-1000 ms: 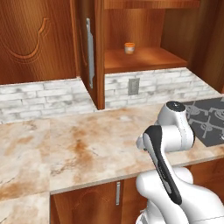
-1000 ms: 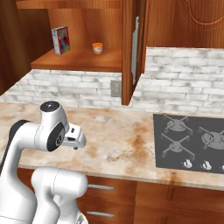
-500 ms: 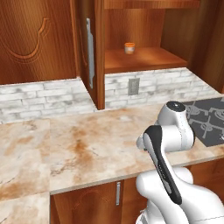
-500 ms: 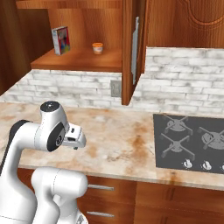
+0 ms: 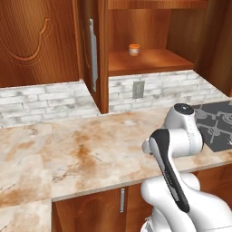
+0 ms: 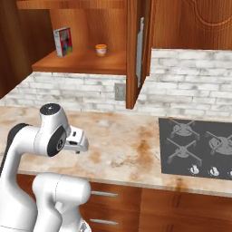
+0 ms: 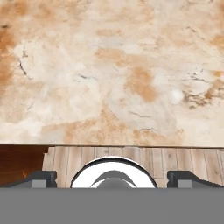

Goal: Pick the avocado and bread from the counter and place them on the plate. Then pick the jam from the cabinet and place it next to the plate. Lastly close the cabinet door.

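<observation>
Across the marbled beige table (image 5: 90, 154), veined rust-brown, nothing of the meal lies in sight. Above it the reddish wooden cabinet (image 5: 149, 27) stands with its cabinet door (image 5: 93, 54) swung out edge-on, likely for reaching the small orange-lidded jam (image 5: 134, 49) on its shelf. The jaws hang released, empty, over the table's front edge.

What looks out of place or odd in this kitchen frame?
Nothing is spilled or damaged. The cabinet door stands open, edge-on to the room, with a small orange-lidded jar upright on the shelf. The counter shows only its veining.
</observation>
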